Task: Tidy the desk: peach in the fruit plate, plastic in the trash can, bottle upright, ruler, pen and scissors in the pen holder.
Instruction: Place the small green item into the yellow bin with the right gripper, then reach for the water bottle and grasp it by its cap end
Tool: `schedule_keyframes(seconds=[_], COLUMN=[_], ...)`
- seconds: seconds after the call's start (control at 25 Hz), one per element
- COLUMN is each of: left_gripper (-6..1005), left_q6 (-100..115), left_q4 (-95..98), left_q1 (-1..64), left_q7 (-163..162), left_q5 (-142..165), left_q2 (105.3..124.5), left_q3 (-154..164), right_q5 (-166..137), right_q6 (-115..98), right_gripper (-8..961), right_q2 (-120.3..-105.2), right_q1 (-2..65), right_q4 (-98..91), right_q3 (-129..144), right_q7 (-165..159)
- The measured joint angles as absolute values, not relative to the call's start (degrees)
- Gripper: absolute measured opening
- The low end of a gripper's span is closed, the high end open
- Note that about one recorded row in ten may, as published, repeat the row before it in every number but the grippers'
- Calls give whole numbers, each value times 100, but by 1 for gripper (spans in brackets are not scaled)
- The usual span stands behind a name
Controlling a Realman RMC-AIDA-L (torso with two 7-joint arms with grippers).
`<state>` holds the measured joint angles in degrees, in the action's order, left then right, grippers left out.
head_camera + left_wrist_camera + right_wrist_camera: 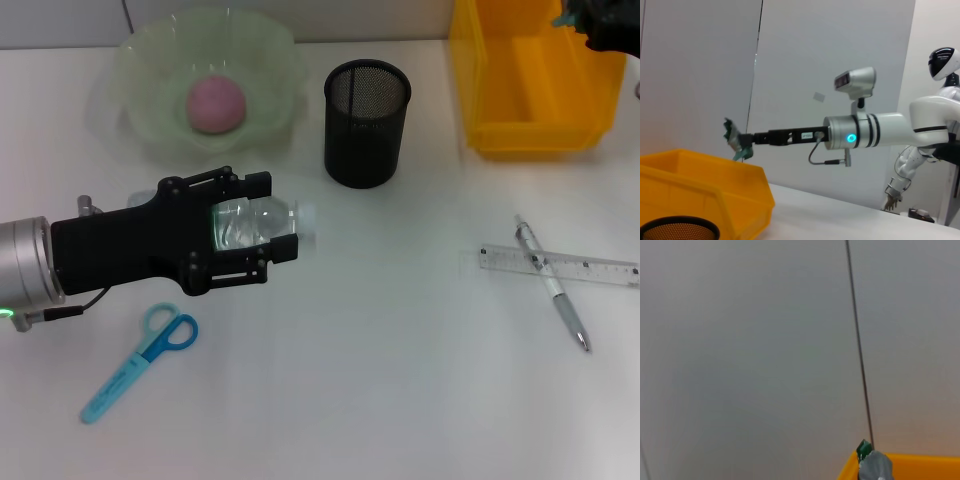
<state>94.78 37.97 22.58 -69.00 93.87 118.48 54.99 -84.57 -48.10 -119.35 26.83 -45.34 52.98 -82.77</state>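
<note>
Left gripper (285, 232), fingers clamped on a clear plastic bottle (262, 224) lying flat, cap rightward, at bench (380, 380) left-centre; right gripper (738, 141) far right, fingers pinching crumpled green-grey plastic (733, 135) over the yellow trash can (540, 90).
</note>
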Motion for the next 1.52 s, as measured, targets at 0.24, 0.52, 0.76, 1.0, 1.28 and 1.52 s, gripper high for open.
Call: schedule_keyframes(seconds=[0.24, 0.52, 0.76, 1.0, 1.28, 1.52], left_gripper=[800, 800, 800, 800, 799, 799], left_q6=[9507, 9479, 9474, 9466, 9448, 9480], left_q4=[3806, 3803, 3815, 3844, 3822, 3848], left_q1=[2273, 2285, 2307, 2305, 2301, 2270], left_q7=[-6899, -6899, -6899, -6899, -6858, -6841], left_q5=[9387, 9387, 9386, 9387, 9387, 9384], left_q2=[11847, 11847, 11847, 11847, 11852, 11847], left_q3=[5449, 5444, 5440, 5375, 5357, 5289], right_q5=[-8487, -8480, -8468, -8459, -7808, -7397], right_q6=[-4342, -4175, -4169, -4196, -5501, -6763], right_gripper=[48, 56, 179, 420, 573, 658], right_q2=[-11912, -11929, -11928, -11934, -11956, -11929], right_q1=[2938, 2929, 2930, 2930, 2767, 2536], right_q4=[-4168, -4122, -4068, -4058, -4020, -3992], right_q3=[5326, 5353, 5315, 5324, 5360, 5315], right_q7=[-8239, -7952, -8012, -8011, -7810, -7609])
